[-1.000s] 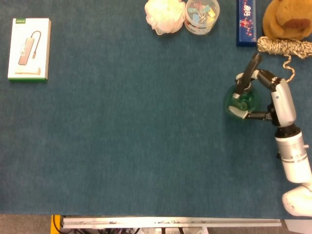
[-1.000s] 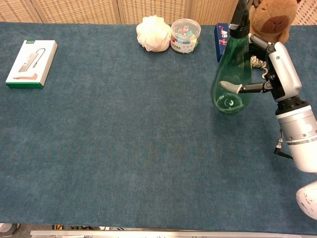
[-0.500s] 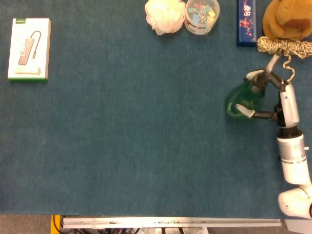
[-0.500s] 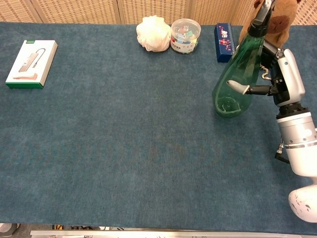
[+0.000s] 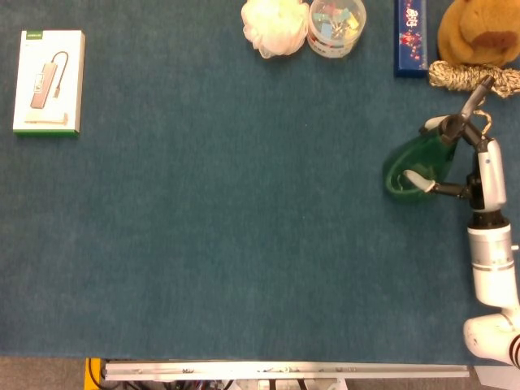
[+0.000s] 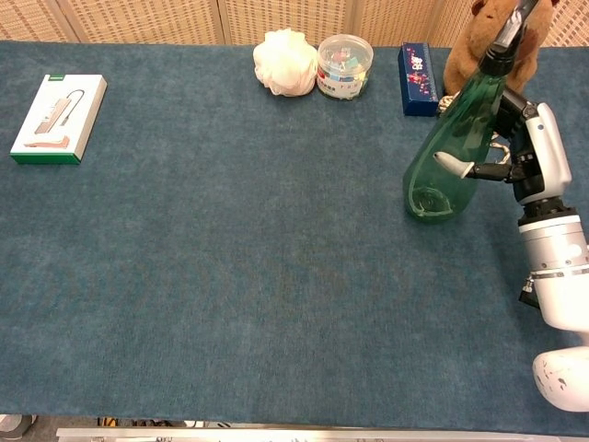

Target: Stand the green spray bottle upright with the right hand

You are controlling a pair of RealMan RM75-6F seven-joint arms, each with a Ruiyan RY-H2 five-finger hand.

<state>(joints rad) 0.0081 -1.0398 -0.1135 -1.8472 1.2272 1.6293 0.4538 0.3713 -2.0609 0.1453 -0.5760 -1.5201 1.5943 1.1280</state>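
While the right hand [image 6: 515,152] grips it, the green spray bottle [image 6: 456,152] tilts nozzle-up rightward.

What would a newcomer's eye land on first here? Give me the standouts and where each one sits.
The green spray bottle stands out first: at the table's right side, gripped by the right hand, leaning with its nozzle toward the far edge. Behind it along the far edge sit a brown plush toy, a blue box, a clear tub and a white puff. A white boxed adapter lies alone far left.

White glossy arm [image 6: 557,276] w/ silver ring joints, black-and-white robot hand [image 6: 525,152] (white fingertips).
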